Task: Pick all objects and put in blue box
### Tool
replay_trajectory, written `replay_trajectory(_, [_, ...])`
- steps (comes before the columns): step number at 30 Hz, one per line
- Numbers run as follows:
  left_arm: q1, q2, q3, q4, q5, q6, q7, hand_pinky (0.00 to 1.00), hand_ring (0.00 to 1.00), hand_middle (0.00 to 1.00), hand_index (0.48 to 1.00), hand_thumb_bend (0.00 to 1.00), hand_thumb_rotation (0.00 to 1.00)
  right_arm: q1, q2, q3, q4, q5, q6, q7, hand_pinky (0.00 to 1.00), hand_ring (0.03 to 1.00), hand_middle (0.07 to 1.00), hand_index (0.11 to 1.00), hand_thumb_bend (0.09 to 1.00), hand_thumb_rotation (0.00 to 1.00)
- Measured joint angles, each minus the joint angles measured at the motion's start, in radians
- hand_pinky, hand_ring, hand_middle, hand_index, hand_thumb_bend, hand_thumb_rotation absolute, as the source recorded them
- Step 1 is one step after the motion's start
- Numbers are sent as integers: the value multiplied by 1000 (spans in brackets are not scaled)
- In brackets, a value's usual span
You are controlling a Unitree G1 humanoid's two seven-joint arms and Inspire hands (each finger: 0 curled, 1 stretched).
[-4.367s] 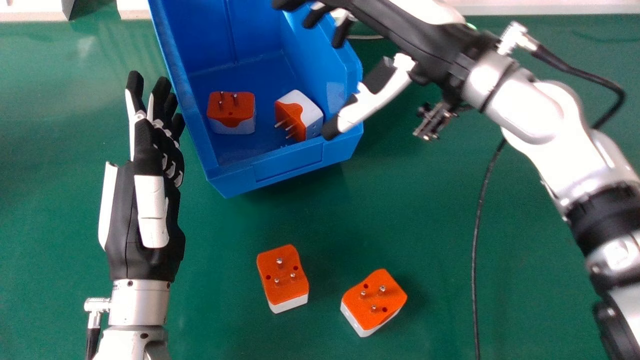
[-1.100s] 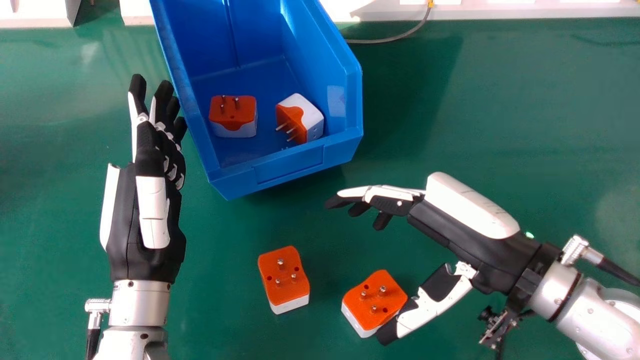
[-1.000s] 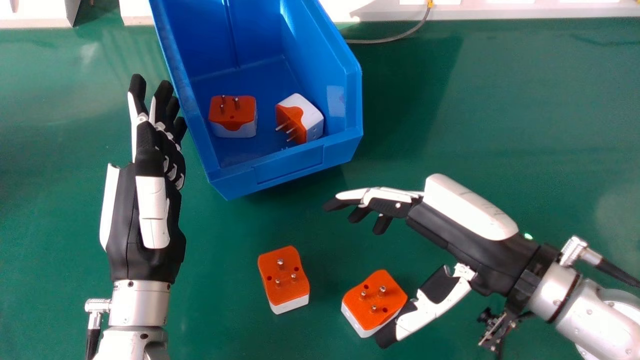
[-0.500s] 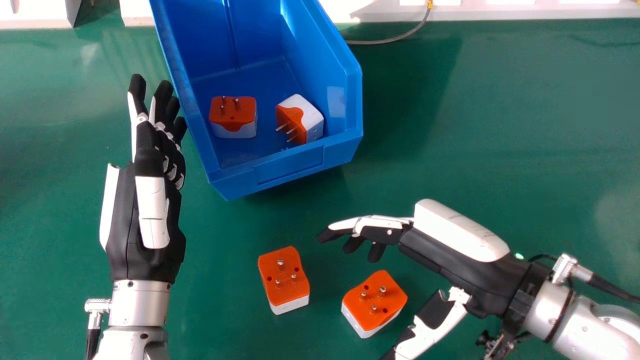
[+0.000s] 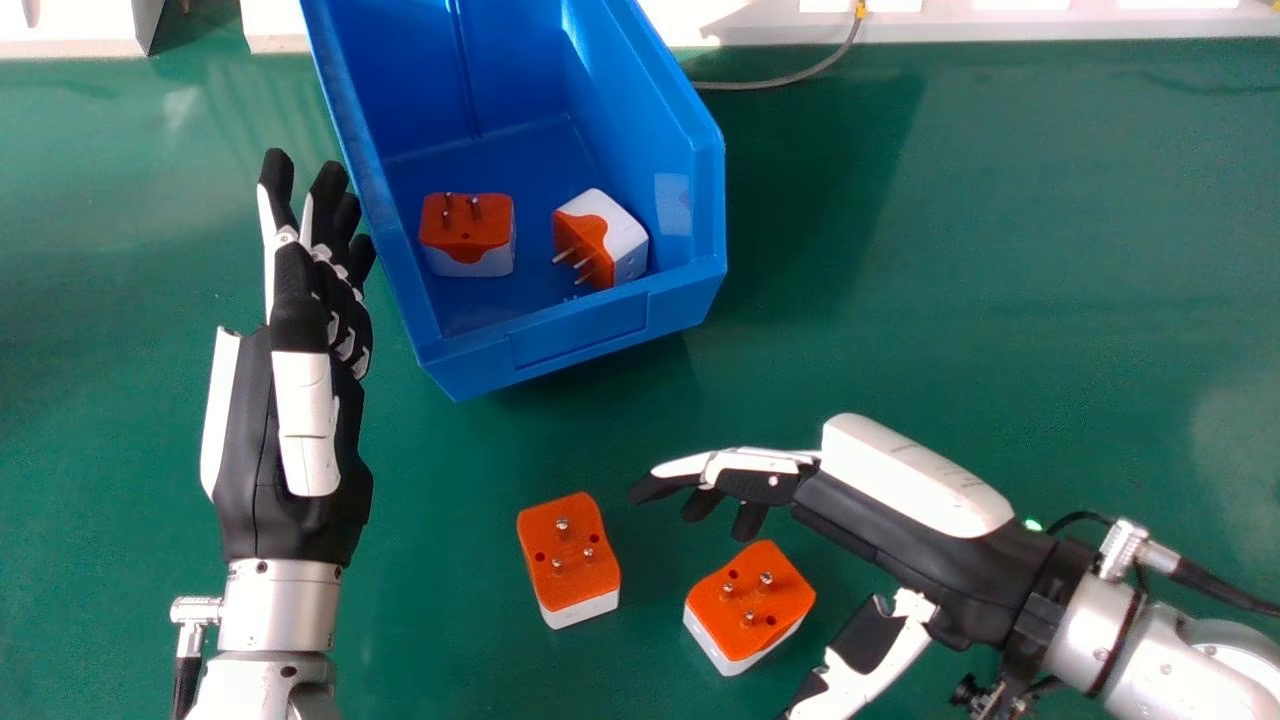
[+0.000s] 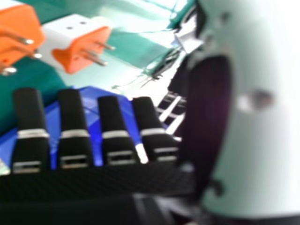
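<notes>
With the right hand (image 5: 880,535), its fingers (image 5: 745,484) relaxed open, we should centre the nearer orange-and-white plug adapter (image 5: 743,612), pins (image 5: 765,579) up on the desk (image 5: 1050,350), between fingers and thumb (image 5: 850,682), then close evenly, low on its sides, sparing the neighbouring adapter (image 5: 568,556).

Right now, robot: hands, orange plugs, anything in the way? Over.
Right hand open, empty, near two loose plugs. Left hand open, empty, beside blue box. Two boxed plugs. Nothing seen blocking right hand.
</notes>
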Motion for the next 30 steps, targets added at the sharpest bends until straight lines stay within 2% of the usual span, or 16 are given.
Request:
replay_trajectory(8, [0,0,1,-1,-3,1,-3,1000,1000,1000,1000,874,1000,0,0,2,16,-56,-13,-27,607,740,816,808,976,213])
replay_trajectory(26, [-1,0,1,-6,-3,6,-10,1000,1000,1000,1000,882,1000,-75,0,21,146,-108,-52,-85,621,739,815,806,982,232])
replay_trajectory(30, [-2,0,1,-5,-14,6,-15,1000,1000,1000,1000,883,1000,-95,0,31,185,-110,-63,-97,621,739,815,807,983,233])
